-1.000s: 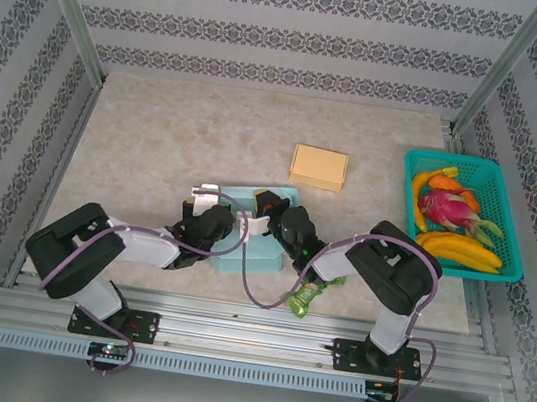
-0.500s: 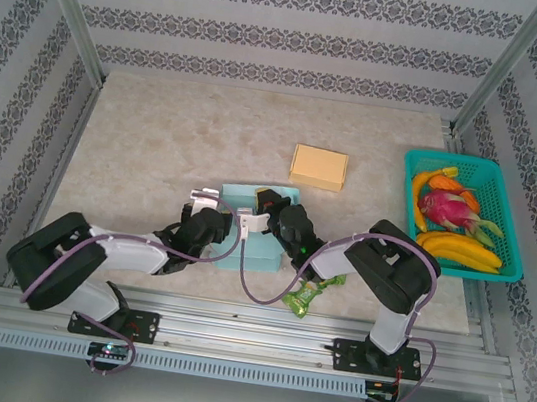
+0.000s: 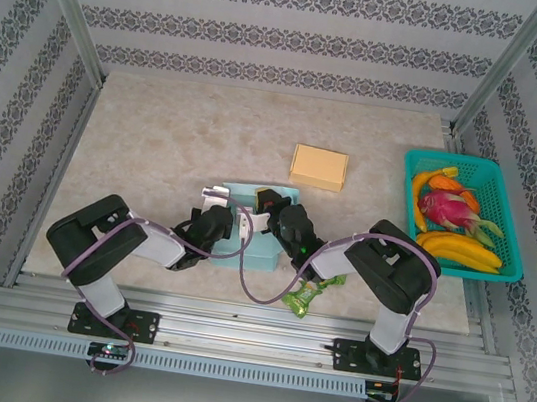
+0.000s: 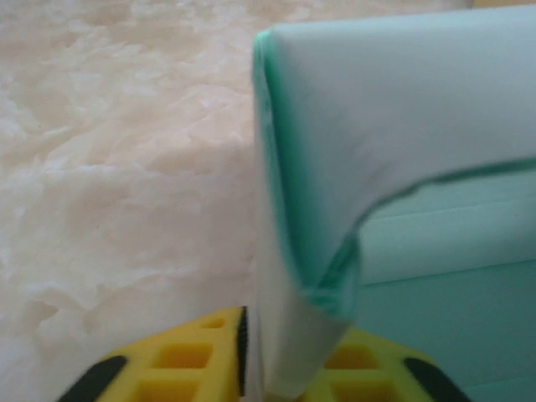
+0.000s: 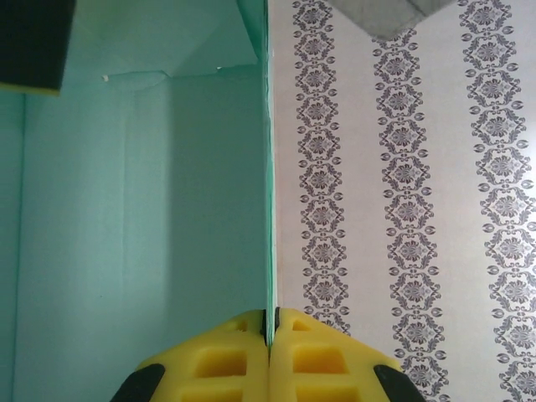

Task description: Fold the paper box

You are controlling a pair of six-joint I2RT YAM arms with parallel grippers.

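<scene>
The teal paper box (image 3: 257, 253) lies partly folded near the table's front middle, between my two grippers. My left gripper (image 3: 228, 211) is at the box's left side. In the left wrist view its yellow pads (image 4: 184, 360) press a doubled-over flap, white outside and teal inside (image 4: 394, 109), so the left gripper (image 4: 285, 362) is shut on it. My right gripper (image 3: 263, 208) reaches in from the right. In the right wrist view the right gripper (image 5: 270, 322) is shut on a thin upright teal wall (image 5: 142, 193), seen edge-on.
A tan closed box (image 3: 319, 166) sits behind the teal one. A teal basket (image 3: 510, 219) of bananas and a dragon fruit stands at the right edge. A green packet (image 3: 309, 294) lies by the front rail. Patterned walls and metal posts ring the table.
My left gripper has closed from wide open onto the box's left flap, and its elbow has swung back in. The right gripper has stayed shut on the wall.
</scene>
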